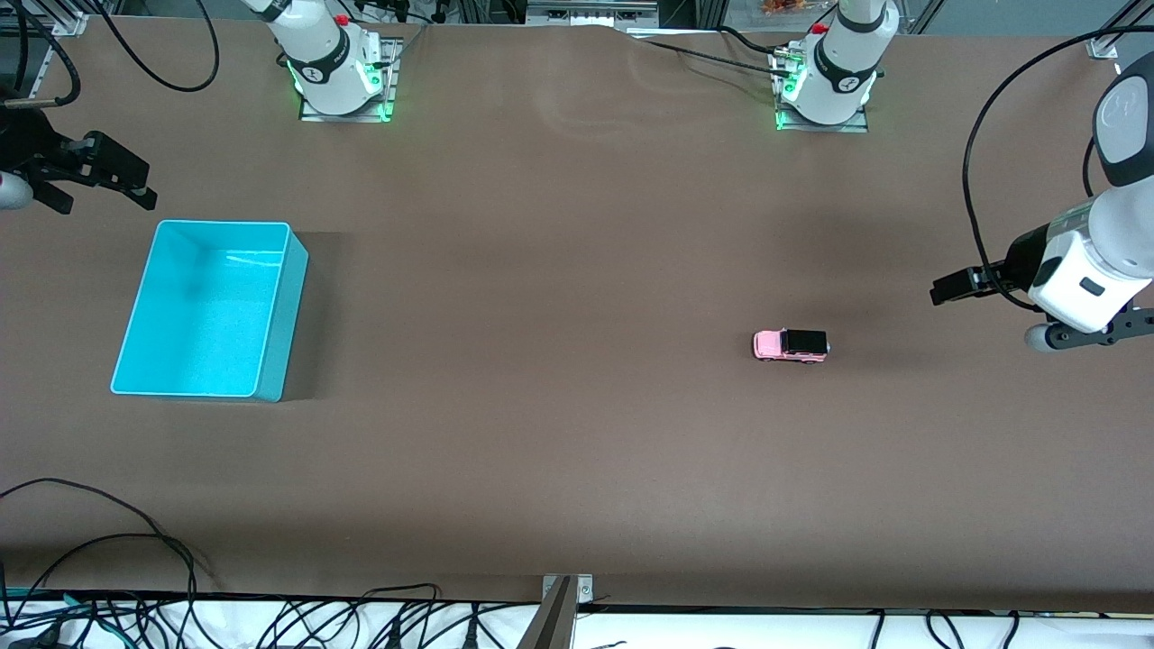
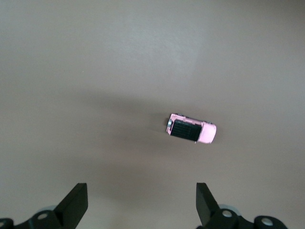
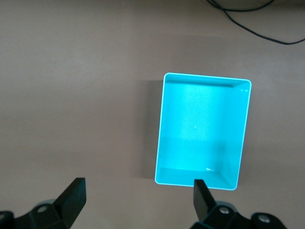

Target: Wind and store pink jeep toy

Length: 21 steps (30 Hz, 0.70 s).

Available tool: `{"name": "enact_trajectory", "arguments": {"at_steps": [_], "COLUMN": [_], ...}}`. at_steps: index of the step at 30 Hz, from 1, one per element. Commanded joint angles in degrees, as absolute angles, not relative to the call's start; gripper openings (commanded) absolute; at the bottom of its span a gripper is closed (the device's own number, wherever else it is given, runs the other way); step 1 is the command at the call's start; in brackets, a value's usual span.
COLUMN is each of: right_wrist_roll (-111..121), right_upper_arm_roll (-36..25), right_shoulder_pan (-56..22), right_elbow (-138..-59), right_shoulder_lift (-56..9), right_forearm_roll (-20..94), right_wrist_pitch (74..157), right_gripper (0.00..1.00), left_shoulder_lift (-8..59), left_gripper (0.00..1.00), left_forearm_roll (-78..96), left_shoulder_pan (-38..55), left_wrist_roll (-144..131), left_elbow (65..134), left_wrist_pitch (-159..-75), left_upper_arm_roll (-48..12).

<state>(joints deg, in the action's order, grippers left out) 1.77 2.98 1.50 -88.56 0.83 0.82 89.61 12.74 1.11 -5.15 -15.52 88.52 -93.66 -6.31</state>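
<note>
Front view: one pink jeep toy on the tabletop toward the left arm's end, one turquoise bin toward the right arm's end.

Left wrist view: the left end effector, released, hangs over bare tabletop near the jeep.

Right wrist view: the right end effector, released, hangs over tabletop beside the bin, whose inside shows.

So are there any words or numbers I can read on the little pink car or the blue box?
None can be read.
Pink jeep toy: no words or numbers show on it.
Turquoise bin: plain, no label shows.
Round dark marks on the two robot bases: too small to read.
</note>
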Motion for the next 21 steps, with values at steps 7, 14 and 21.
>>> {"name": "enact_trajectory", "arguments": {"at_steps": [7, 14, 21], "right_wrist_roll": [1.1, 1.1, 1.1], "right_upper_arm_roll": [3.2, 3.0, 2.9], "right_shoulder_pan": [1.6, 1.6, 1.7], "right_elbow": [-86.9, -86.9, -86.9], "right_shoulder_lift": [0.2, 0.3, 0.3], "right_forearm_roll": [0.4, 0.4, 0.4], "right_wrist_pitch": [89.2, 89.1, 89.1], "right_gripper": [1.0, 1.0, 1.0], "left_shoulder_lift": [13.8, 13.8, 13.9], "left_gripper": [1.0, 1.0, 1.0], "left_forearm_roll": [1.7, 1.7, 1.7], "left_shoulder_pan": [-4.0, -4.0, -3.9], "left_wrist_roll": [-21.4, -21.4, -21.4], "left_elbow": [88.5, 88.5, 88.5], "left_wrist_pitch": [-95.3, -95.3, -95.3], "left_upper_arm_roll": [-6.6, -6.6, -6.6]}}
